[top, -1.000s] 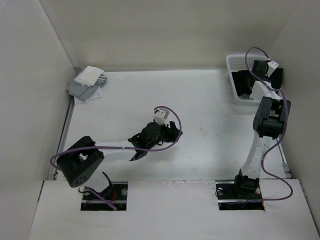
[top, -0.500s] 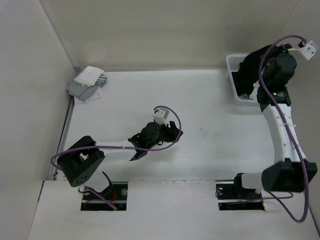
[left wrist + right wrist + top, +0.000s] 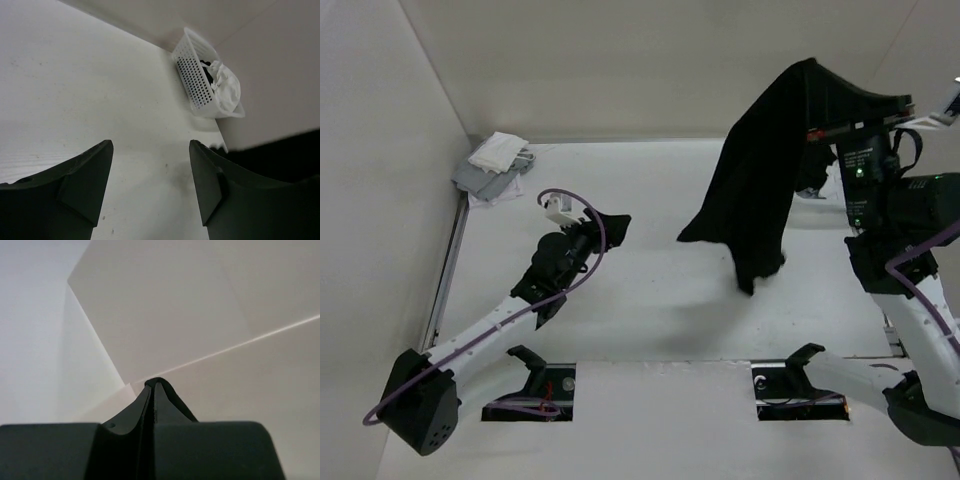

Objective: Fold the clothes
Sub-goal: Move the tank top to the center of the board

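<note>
My right hand (image 3: 152, 386) is pinched fully shut on the plain black soft-fabric garment (image 3: 760, 170), holding it high at about two o'clock over the white tabletop (image 3: 650, 300) — the cloth hangs down in long folds toward the surface. My left hand (image 3: 150, 150) hovers toward nine o'clock, fingers spread wide, nothing between them. A heap of white and light-grey cloths (image 3: 495, 165) lies in the ten o'clock corner — from my left wrist, the white perforated plastic basket (image 3: 197, 85) shows at one o'clock.
</note>
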`<state>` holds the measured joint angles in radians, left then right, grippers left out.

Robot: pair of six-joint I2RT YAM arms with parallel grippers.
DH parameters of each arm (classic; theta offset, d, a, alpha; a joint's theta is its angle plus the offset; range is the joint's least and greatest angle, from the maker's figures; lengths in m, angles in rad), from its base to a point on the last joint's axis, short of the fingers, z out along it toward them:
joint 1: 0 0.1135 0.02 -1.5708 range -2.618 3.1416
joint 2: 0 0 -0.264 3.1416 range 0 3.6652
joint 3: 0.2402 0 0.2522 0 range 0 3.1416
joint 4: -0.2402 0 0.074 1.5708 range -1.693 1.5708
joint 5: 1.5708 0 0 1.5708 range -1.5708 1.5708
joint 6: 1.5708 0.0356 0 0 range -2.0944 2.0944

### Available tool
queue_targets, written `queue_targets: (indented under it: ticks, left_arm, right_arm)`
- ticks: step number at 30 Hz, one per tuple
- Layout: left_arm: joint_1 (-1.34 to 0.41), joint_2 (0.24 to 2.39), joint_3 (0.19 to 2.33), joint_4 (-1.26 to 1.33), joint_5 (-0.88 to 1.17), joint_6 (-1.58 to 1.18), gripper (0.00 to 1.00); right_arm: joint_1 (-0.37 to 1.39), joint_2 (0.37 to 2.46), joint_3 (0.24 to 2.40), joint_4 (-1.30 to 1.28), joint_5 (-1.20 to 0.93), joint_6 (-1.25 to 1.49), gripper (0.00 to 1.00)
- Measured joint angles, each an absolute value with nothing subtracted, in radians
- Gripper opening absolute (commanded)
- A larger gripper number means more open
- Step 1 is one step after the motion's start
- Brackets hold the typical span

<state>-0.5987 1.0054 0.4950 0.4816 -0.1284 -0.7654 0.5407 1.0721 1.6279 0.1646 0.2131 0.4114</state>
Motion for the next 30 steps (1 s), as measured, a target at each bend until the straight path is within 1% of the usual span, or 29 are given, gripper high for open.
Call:
queue_targets:
  ticks: [4,5,6,7,9,10,12,13,15,18,20,21,22,23,24,25,26,29,30]
  left_arm:
    - [-0.527,0.913,0.451,0.411,-0.105,-0.794,0.62]
    - [-0.516,0.896,0.440,0.397,-0.098,-0.799,0.62]
    - [-0.506,0.871,0.422,0.374,-0.089,-0.802,0.62]
    - [-0.506,0.853,0.410,0.352,-0.078,-0.803,0.62]
    - [-0.505,0.826,0.393,0.313,-0.067,-0.799,0.62]
    - [-0.504,0.813,0.385,0.290,-0.067,-0.796,0.61]
    - [-0.516,0.823,0.378,0.263,-0.065,-0.786,0.57]
    - [-0.535,0.847,0.378,0.259,-0.068,-0.780,0.56]
    - [-0.598,0.909,0.378,0.257,-0.068,-0.768,0.55]
    - [-0.663,0.991,0.375,0.253,-0.072,-0.752,0.55]
    - [-0.675,1.039,0.375,0.261,-0.083,-0.743,0.55]
    - [-0.675,1.067,0.376,0.273,-0.089,-0.738,0.55]
    - [-0.676,1.102,0.381,0.285,-0.097,-0.732,0.55]
    - [-0.677,1.136,0.390,0.295,-0.105,-0.726,0.55]
    - [-0.678,1.158,0.401,0.300,-0.113,-0.720,0.55]
    - [-0.679,1.183,0.414,0.305,-0.126,-0.714,0.55]
    - [-0.682,1.213,0.437,0.316,-0.142,-0.707,0.54]
    - [-0.682,1.261,0.488,0.350,-0.177,-0.695,0.52]
    - [-0.681,1.282,0.510,0.366,-0.188,-0.694,0.51]
  right_arm:
    - [0.574,1.012,1.356,0.253,0.200,0.464,0.05]
    - [0.578,1.029,1.235,0.297,0.192,0.513,0.06]
    - [0.579,1.070,1.127,0.302,0.185,0.556,0.06]
    - [0.583,1.107,1.077,0.318,0.183,0.580,0.04]
    - [0.604,1.264,0.961,0.323,0.163,0.649,0.03]
    - [0.615,1.332,0.930,0.314,0.150,0.670,0.03]
    - [0.635,1.455,0.896,0.280,0.123,0.712,0.04]
    - [0.641,1.479,0.892,0.274,0.114,0.722,0.05]
    - [0.644,1.485,0.891,0.283,0.103,0.739,0.09]
    - [0.635,1.488,0.921,0.316,0.088,0.751,0.09]
    - [0.620,1.514,0.966,0.324,0.067,0.756,0.09]
    - [0.611,1.541,1.002,0.322,0.054,0.756,0.13]
    - [0.607,1.574,1.040,0.320,0.041,0.758,0.20]
    - [0.601,1.605,1.076,0.315,0.031,0.759,0.32]
    - [0.597,1.634,1.110,0.302,0.024,0.757,0.38]
    - [0.596,1.657,1.135,0.288,0.020,0.752,0.50]
    - [0.597,1.666,1.143,0.276,0.020,0.749,0.57]
    - [0.601,1.655,1.127,0.240,0.032,0.729,0.59]
    - [0.603,1.636,1.100,0.236,0.042,0.723,0.54]
